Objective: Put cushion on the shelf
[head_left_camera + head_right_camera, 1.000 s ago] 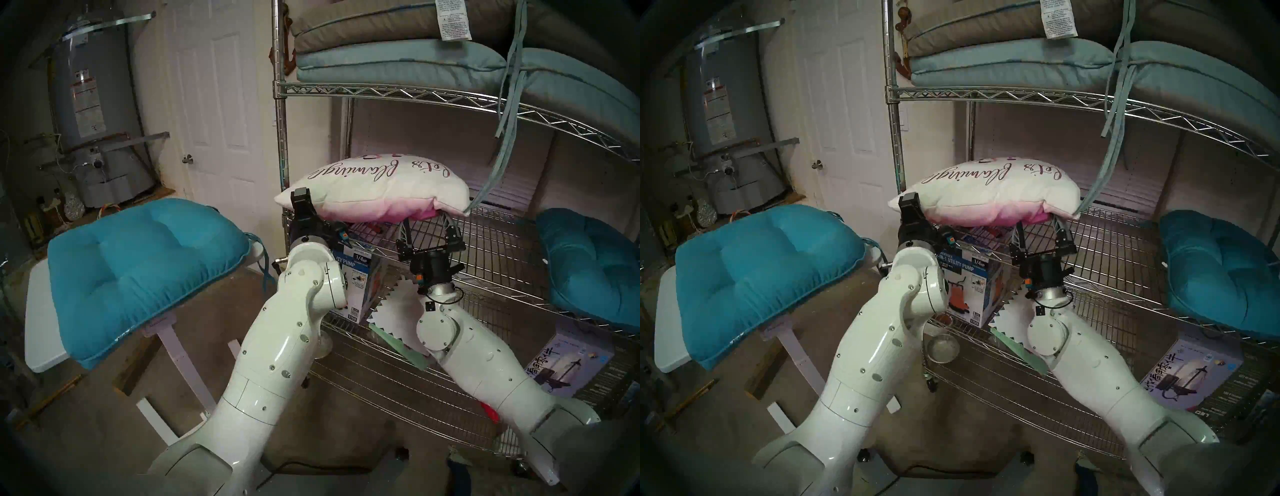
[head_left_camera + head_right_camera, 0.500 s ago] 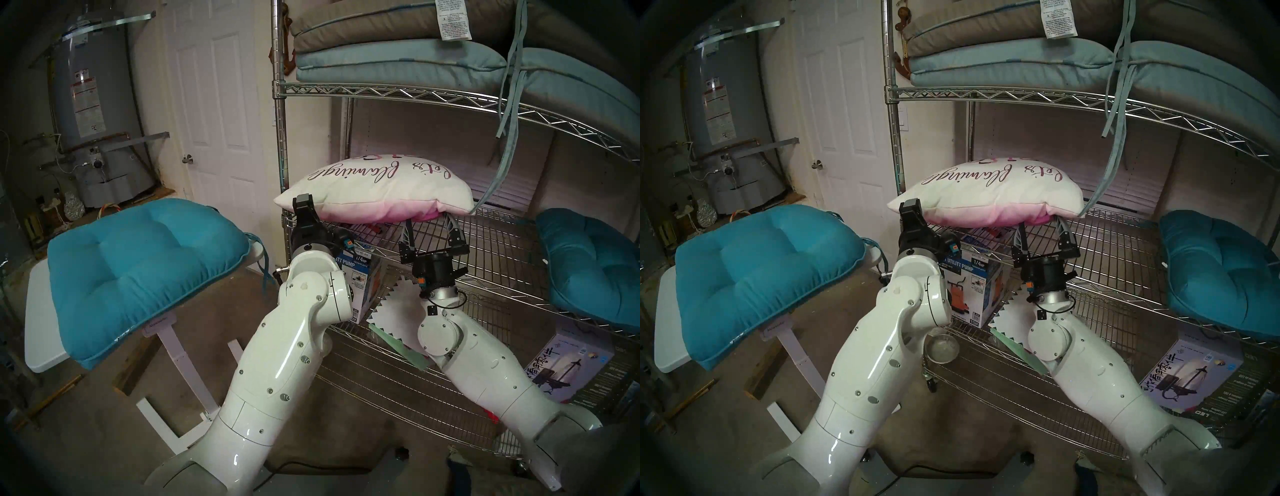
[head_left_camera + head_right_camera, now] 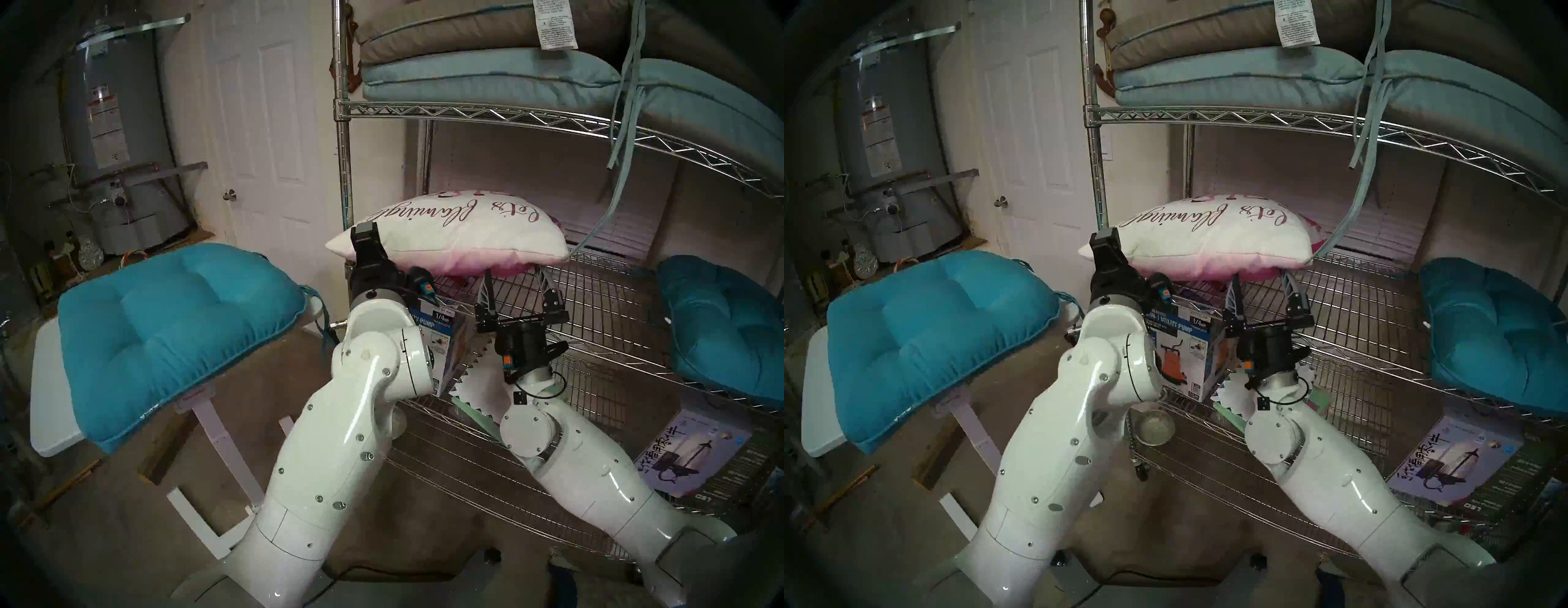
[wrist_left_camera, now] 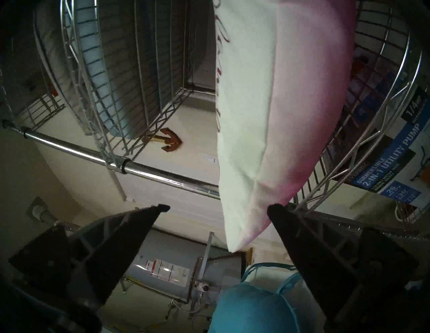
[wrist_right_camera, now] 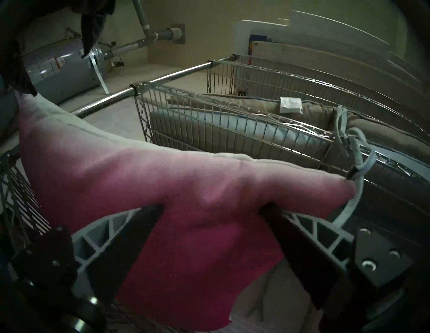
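The white cushion (image 3: pixel 458 229) with magenta lettering and a pink back lies flat just above the middle tier of the chrome wire shelf (image 3: pixel 615 305), at its left end. Its left corner sticks out past the front post. My left gripper (image 3: pixel 369 246) is open around that corner; in the left wrist view (image 4: pixel 218 207) the cushion (image 4: pixel 267 116) touches one finger only. My right gripper (image 3: pixel 515 274) is open under the cushion, fingertips pressed up into the pink back (image 5: pixel 139 181), which sags between the fingers (image 5: pixel 290 232).
Pale-blue and tan pads (image 3: pixel 488 72) fill the upper tier; their tie strap (image 3: pixel 615 204) hangs down to the cushion's right corner. A teal seat cushion (image 3: pixel 721 327) lies at the right on the middle tier, another (image 3: pixel 169 331) on the small white table (image 3: pixel 51 403). A pump box (image 3: pixel 441 339) stands below.
Both arms and the cushion have shifted slightly left. The right wrist has stayed at about the same height. Both grippers stay spread as before.
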